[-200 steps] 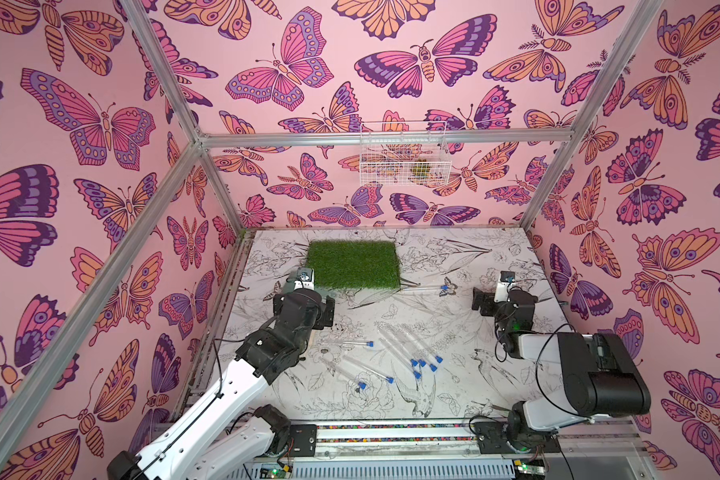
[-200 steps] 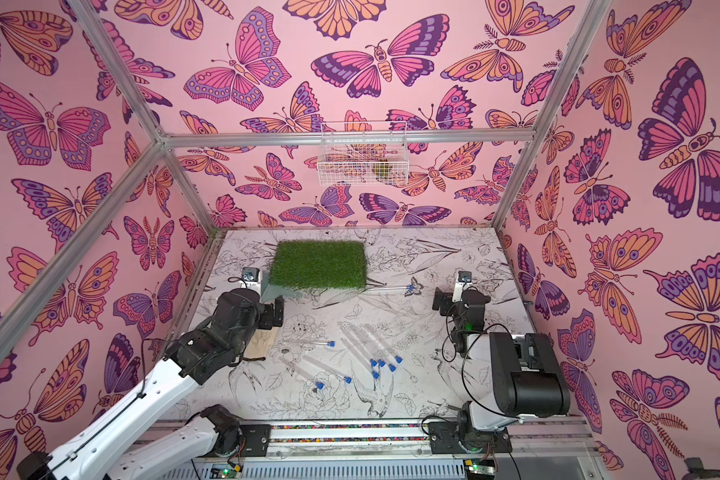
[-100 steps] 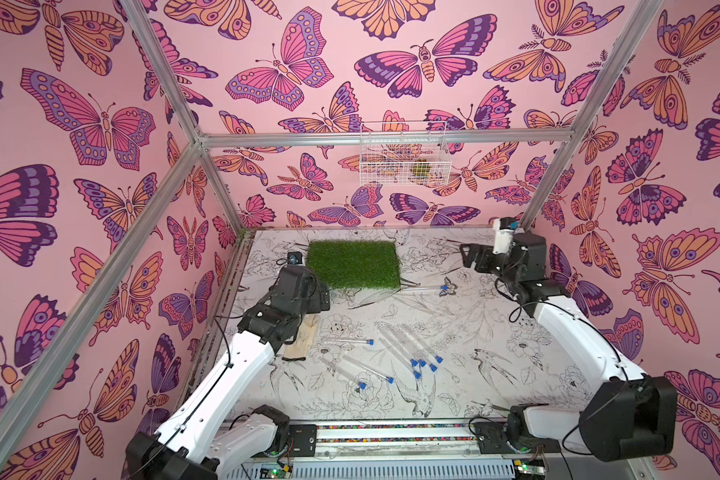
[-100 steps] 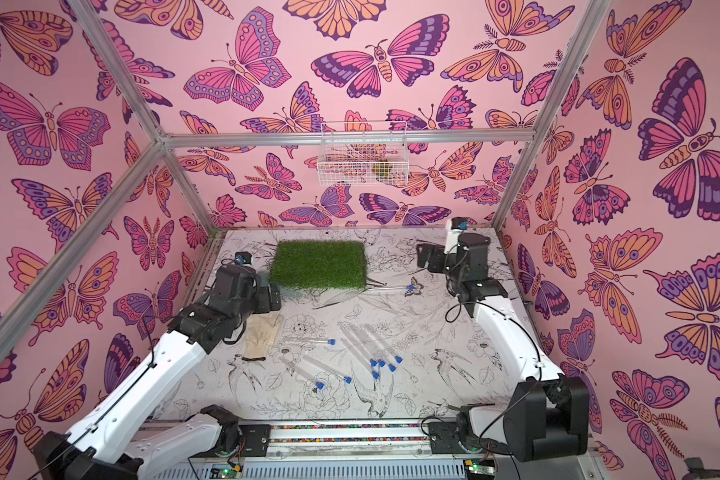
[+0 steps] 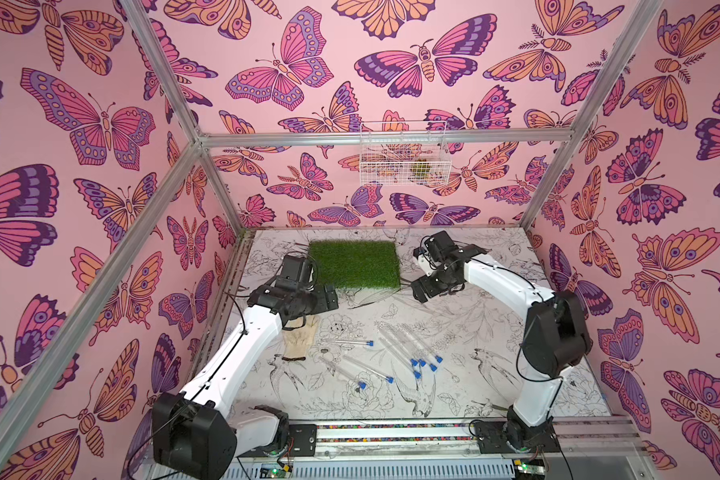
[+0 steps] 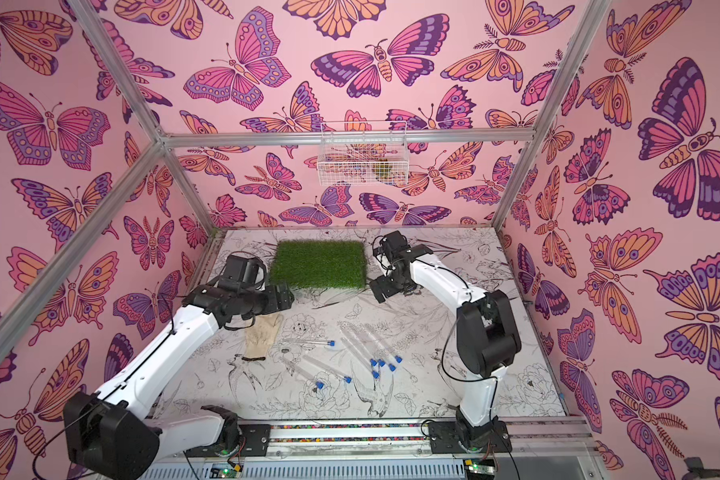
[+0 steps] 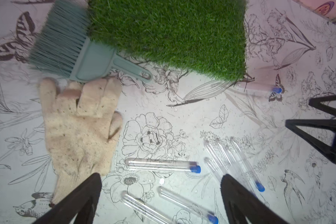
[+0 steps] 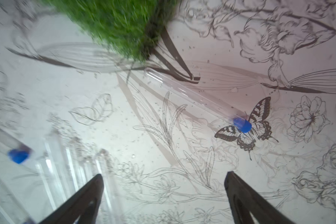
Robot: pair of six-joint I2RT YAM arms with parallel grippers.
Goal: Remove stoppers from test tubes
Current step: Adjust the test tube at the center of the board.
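Note:
Several clear test tubes lie on the table's middle, each plugged with a blue stopper. My left gripper hovers open above them by the glove; one tube and its stopper lie just ahead of its fingers. A lone test tube with its stopper lies at the grass mat's corner. My right gripper hangs open beside it, with nothing between the fingers.
A green grass mat lies at the back. A beige glove lies left of the tubes, and a teal brush sits beside the mat. A white wire basket hangs on the back wall.
The right arm unfolded from the right side, reached to the back, then swung left to the mat's corner. The left arm straightened and its wrist turned toward the tubes.

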